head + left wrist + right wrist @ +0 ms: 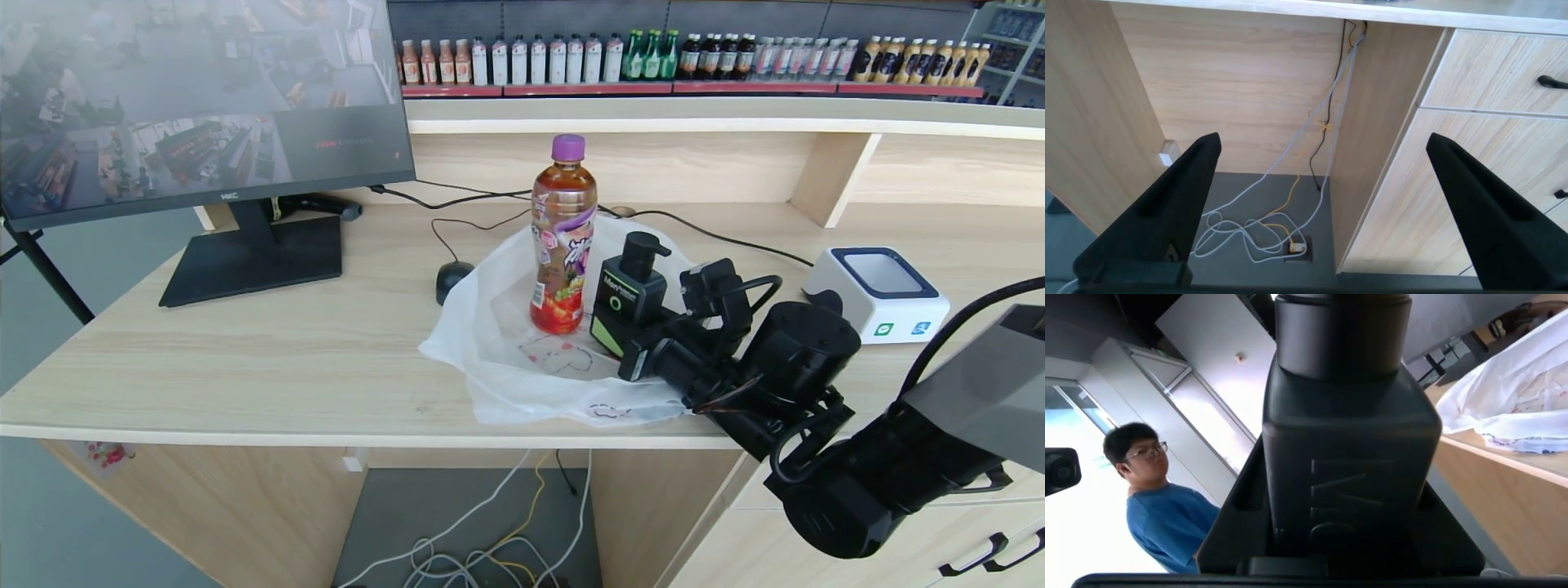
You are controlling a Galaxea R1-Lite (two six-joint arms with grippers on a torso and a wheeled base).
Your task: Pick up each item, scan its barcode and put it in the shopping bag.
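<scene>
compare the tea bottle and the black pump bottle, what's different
The tea bottle is taller, clear, purple-capped; the black pump bottle is shorter, opaque, pump-topped. The tea bottle stands free; the black pump bottle is held by the right gripper. Both are at the white bag.

Right gripper (641, 339) clamps the pump bottle (627, 287); left gripper (1323, 163) hangs low, jaws spread.

A purple-capped tea bottle (563, 237) stands upright on the crumpled white shopping bag (490, 343) on the surface; just beside it, my right pincer (645, 347) grips a black pump bottle (629, 294).
</scene>
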